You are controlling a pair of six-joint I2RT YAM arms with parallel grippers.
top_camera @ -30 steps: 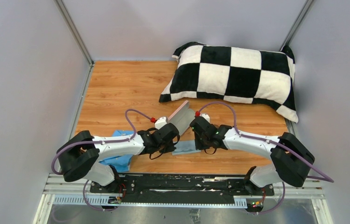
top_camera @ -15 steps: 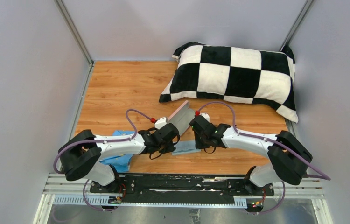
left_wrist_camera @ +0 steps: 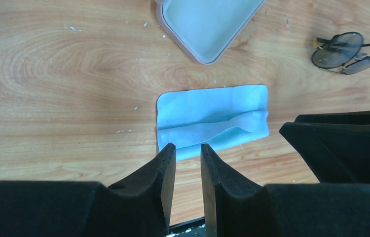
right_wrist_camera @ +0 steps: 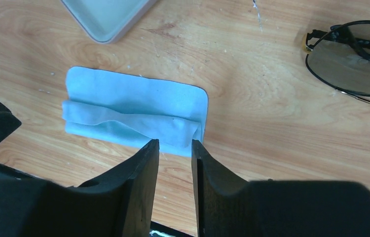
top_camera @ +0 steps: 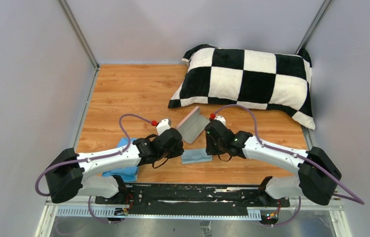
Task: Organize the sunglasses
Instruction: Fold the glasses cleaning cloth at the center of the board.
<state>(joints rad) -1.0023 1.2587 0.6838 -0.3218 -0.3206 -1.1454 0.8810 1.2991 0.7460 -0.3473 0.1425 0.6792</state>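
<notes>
Surface: wooden table walled in grey, with a checked pillow filling its far right corner.
Sunglasses: flat on the wood near the middle of the near edge, free of both grippers. In the overhead view I can't find them, as the right arm covers that spot.
Long axis: lens to lens it runs roughly across the right wrist view, slightly tilted. The temples trail off toward the right edge of the table.
Neighbours: the cloth lies apart to the left of the glasses. The open case sits behind the cloth, toward the far edge.
Right gripper: over the cloth's right end, fingers a narrow slit apart and holding nothing. The glasses are ahead of it and off to its right.
Left gripper: over the cloth's left end, also narrow and holding nothing. The glasses are far to its right, beyond the right arm's dark bulk.
Nearer arm: the right one, plainly.
Coming move, my guess: the right gripper closes its jaws over the cloth.
</notes>
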